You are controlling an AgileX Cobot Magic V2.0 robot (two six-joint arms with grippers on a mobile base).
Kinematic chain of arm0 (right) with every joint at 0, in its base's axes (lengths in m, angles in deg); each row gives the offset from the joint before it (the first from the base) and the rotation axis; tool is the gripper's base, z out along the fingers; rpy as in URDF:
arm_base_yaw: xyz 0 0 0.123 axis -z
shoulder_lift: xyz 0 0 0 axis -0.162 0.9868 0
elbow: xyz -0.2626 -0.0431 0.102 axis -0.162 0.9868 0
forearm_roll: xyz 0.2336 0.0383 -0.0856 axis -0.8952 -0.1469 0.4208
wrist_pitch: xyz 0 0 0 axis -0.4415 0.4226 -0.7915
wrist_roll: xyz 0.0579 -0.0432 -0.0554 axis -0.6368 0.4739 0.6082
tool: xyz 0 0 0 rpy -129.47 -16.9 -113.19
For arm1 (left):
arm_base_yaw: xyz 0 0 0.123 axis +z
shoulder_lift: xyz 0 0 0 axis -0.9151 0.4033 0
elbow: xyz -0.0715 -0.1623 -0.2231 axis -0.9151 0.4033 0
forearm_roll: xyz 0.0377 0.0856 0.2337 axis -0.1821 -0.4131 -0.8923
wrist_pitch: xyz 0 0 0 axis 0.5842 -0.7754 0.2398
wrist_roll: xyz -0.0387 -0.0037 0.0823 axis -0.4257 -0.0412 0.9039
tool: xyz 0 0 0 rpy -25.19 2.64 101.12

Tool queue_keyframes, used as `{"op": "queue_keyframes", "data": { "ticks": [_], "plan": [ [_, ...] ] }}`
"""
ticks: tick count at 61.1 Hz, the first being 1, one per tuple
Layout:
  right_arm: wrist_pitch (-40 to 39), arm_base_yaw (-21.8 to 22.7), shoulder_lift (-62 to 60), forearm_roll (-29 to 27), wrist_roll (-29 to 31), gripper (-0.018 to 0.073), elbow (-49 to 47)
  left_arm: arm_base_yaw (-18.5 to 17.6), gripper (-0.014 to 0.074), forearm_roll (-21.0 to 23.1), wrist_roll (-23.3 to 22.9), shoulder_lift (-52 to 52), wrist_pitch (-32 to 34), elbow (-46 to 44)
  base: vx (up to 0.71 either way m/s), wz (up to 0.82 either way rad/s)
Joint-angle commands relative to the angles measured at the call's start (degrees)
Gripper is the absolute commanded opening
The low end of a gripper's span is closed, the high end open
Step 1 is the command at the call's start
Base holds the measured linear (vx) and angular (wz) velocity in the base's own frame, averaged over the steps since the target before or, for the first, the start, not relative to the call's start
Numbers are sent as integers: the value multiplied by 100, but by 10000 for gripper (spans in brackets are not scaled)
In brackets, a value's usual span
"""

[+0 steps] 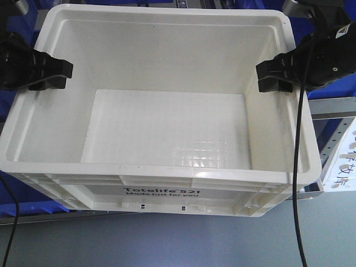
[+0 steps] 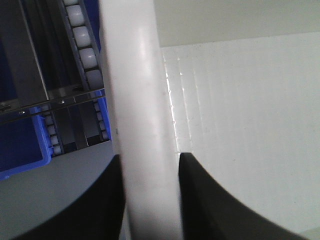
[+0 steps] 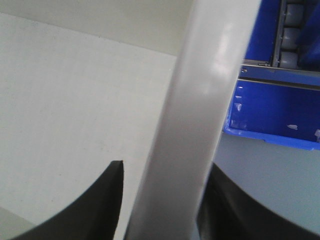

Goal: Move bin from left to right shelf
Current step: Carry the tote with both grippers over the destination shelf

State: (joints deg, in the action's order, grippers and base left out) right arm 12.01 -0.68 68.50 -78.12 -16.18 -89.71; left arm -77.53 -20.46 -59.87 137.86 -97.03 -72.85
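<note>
Evidently the bin (image 1: 167, 128), empty and so probably light, stiff but smooth-walled, is mid-scene just near of the blue bins (image 1: 22, 210), mouth up, printed side nearest, long axis left to right. The left end effector (image 1: 51, 75) and right end effector (image 1: 275, 75) each pinch a short-end rim, the sensible hold.
</note>
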Motion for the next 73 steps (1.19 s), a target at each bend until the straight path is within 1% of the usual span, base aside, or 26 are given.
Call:
{"op": "queue_keyframes", "data": {
  "ticks": [1,39,73],
  "plan": [
    [-290,8,-261,-92,231,-4,-194,-28,-8,86,157,-281,575,-259,6,22],
    [-290,8,-261,-92,231,-4,-194,-28,-8,86,157,-281,575,-259,9,16],
    [-286,8,-261,-92,231,-4,-194,-28,-8,86,157,-281,575,-259,14,-2]
  ]
}}
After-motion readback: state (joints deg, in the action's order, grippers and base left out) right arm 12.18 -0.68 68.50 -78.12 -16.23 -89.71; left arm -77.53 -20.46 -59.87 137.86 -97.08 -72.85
